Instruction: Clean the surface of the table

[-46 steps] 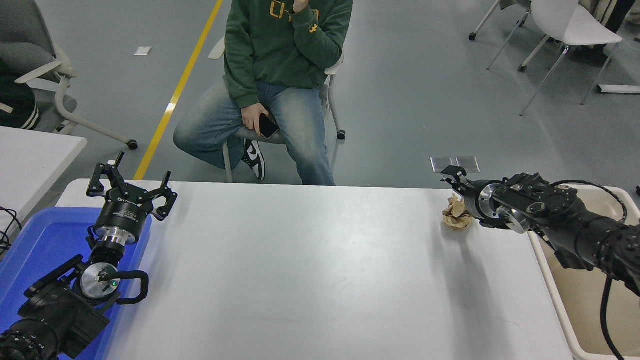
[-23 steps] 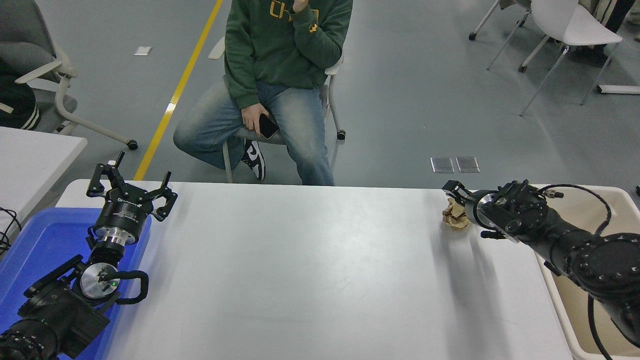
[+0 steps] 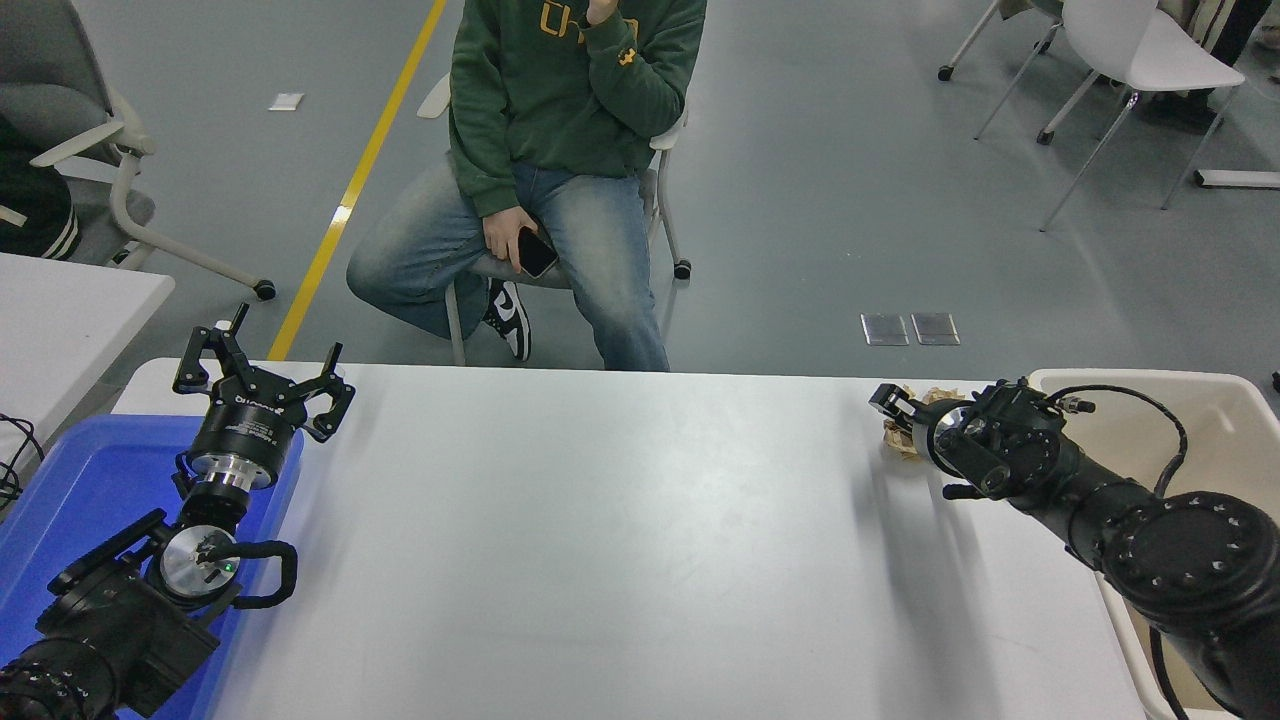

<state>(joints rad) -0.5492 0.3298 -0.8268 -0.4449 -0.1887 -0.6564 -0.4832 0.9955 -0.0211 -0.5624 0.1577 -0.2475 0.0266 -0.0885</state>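
The table surface [image 3: 620,540] is a wide white top. A crumpled brown paper ball [image 3: 901,441] lies near its far right corner. My right gripper [image 3: 905,415] comes in from the lower right and sits right over the ball, hiding most of it; only brown bits show at the gripper's left and top. Whether it has closed on the paper does not show. My left gripper [image 3: 262,380] is open and empty, parked at the lower left over the blue tray [image 3: 90,480].
A beige bin [image 3: 1210,420] stands against the table's right end, behind my right arm. A seated person [image 3: 560,100] in a green sweatshirt faces the far edge, phone in hand. A smaller white table [image 3: 60,310] is at the left, chairs at the back.
My right arm has swung lower and its wrist has turned; the gripper has moved slightly left onto the paper ball, covering more of it. The left arm has not moved.
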